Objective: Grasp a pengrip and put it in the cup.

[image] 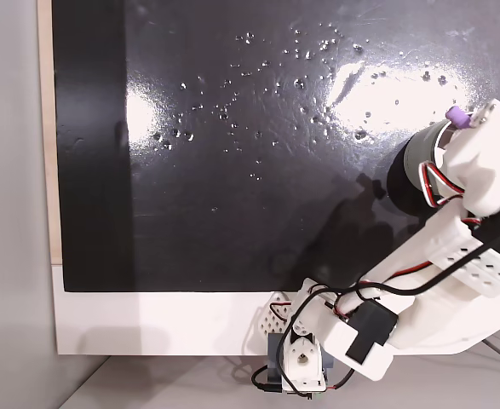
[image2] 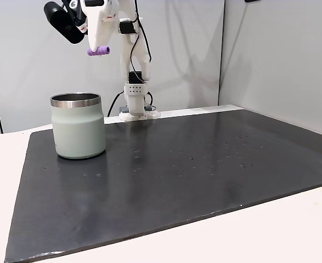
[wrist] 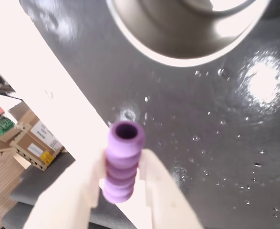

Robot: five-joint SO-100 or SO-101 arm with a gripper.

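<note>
Pengrip held aloft, short of the cup.
Gripper (wrist: 123, 191) jaws clamped on the purple pengrip (wrist: 123, 162), its long axis sticking out past the fingertips; cup (image2: 78, 126) mouth lies below, slightly ahead.

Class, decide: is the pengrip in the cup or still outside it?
Outside. The gripper holds the pengrip in the air above the upright cup.

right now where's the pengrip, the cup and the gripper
pengrip (wrist: 122, 164): wrist view, its ribbed purple side.
cup (image2: 78, 134): a fixed view, the pale green outer wall.
gripper (image2: 99, 48): a fixed view, midway between its fingertips, shut on the pengrip above the cup.
</note>
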